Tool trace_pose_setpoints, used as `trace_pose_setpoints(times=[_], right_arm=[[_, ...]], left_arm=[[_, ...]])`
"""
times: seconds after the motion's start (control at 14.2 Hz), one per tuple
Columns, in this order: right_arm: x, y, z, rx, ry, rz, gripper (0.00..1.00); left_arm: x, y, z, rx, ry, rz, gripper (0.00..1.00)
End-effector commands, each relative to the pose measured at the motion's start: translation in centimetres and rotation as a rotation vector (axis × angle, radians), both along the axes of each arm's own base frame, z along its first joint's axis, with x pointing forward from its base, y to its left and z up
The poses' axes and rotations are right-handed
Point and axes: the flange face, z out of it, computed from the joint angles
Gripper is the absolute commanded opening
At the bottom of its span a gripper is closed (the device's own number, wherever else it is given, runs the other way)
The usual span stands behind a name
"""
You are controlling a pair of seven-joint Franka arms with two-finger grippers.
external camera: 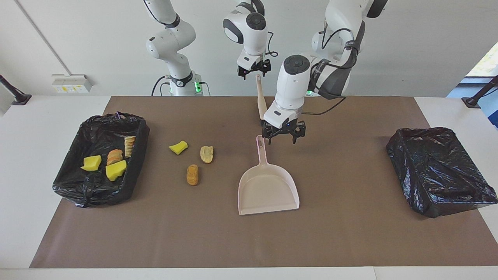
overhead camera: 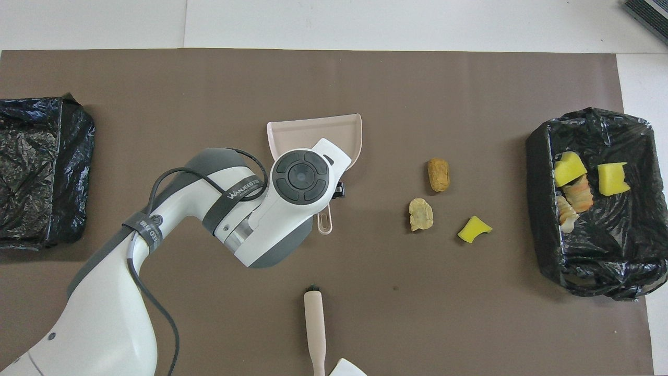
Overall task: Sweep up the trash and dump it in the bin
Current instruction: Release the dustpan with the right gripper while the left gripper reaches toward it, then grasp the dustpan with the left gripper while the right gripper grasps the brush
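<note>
On the left arm (overhead camera: pixel 229 209), a black strap (overhead camera: pixel 237 192) around the white link carries white letters. They look like "WANJEED" and some small signs after, but the end is not clear. A second black strap (overhead camera: pixel 147 233) lower on the same arm also has white print, too small to read. No other text can be read.

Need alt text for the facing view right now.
The left gripper hovers open over the dustpan handle while the right gripper is open near a brush. Three scraps lie loose near a lined bin holding four more.
</note>
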Motion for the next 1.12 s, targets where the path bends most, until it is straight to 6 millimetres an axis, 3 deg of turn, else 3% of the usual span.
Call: trace_pose_setpoints(times=[0.0, 0.14, 0.28, 0.42, 0.49, 0.56, 0.7, 0.77, 0.91, 1.05], right_arm=[[0.0, 0.5, -0.9, 0.007, 0.013, -0.032, 1.0], [0.0, 0.3, -1.1, 0.0, 0.018, -0.032, 1.0], [0.0, 0.3, -1.1, -0.001, 0.019, -0.031, 0.92], [0.0, 0.4, -1.1, -0.001, 0.018, -0.028, 0.75], [0.0, 0.4, -1.1, 0.0, 0.018, -0.026, 0.64], [0.0, 0.4, -1.1, 0.0, 0.019, -0.022, 0.49], [0.1, 0.4, -1.2, -0.001, 0.019, -0.019, 0.1], [0.3, 0.5, -1.2, -0.001, 0.019, -0.029, 0.0], [0.4, 0.6, -1.3, 0.0, 0.018, -0.036, 0.0], [0.8, 0.7, -1.3, -0.001, 0.022, -0.044, 0.0]], left_arm=[[0.9, -2.5, -1.6, 0.005, -0.028, 0.033, 1.0], [1.1, -2.5, -1.8, 0.005, -0.038, 0.035, 1.0], [1.1, -2.5, -1.7, 0.006, -0.04, 0.032, 0.81], [1.3, -2.1, -1.8, 0.015, -0.042, 0.035, 0.48], [1.3, -1.9, -1.6, 0.024, -0.042, 0.035, 0.29], [1.3, -1.8, -1.3, 0.028, -0.044, 0.035, 0.16], [1.0, -1.7, -1.4, 0.034, -0.043, 0.03, 0.07], [0.9, -1.7, -1.4, 0.039, -0.041, 0.025, 0.04], [1.4, -0.5, 0.6, 0.052, -0.062, -0.001, 0.0], [0.7, 1.0, 3.1, 0.131, -0.048, -0.152, 0.0]])
